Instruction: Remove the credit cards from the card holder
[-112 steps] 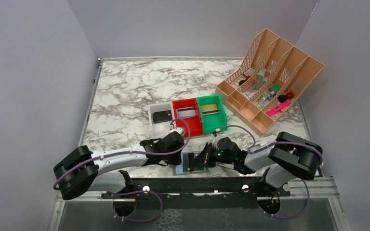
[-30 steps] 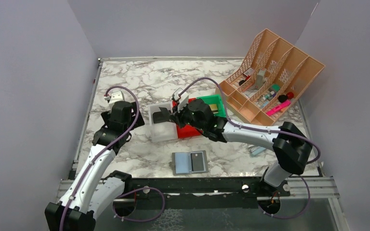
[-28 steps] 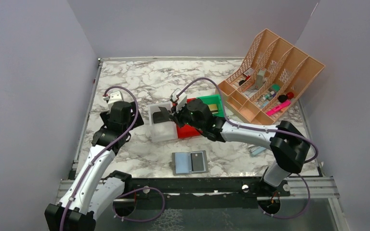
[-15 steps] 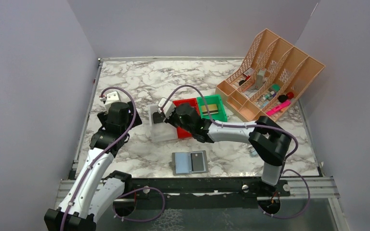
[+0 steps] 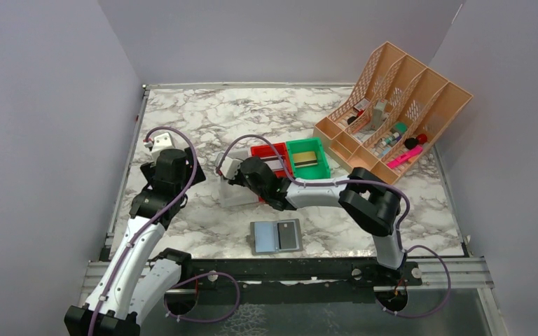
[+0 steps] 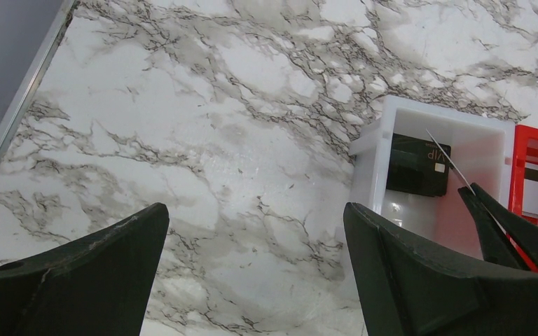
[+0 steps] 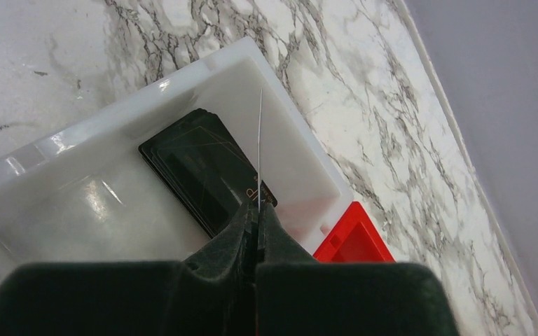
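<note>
Right pincer (image 7: 258, 210) is clamped on a thin plastic credit card (image 7: 260, 147), held edge-on directly above the white plastic bin (image 7: 203, 70), where a black card (image 7: 199, 171) lies flat. Left pincer (image 6: 256, 210) is spread apart, farther off. The open grey-and-blue bifold card holder (image 5: 277, 236) lies on the marble surface (image 5: 182, 119), nearer the arm bases.

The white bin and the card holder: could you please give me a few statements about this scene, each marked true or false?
The card holder lies open on the table. True.
The white bin is empty. False: a black card lies in it.
The right gripper has its jaws shut on a thin card. True.
The left gripper holds the card holder. False: its jaws stand open and empty.
</note>
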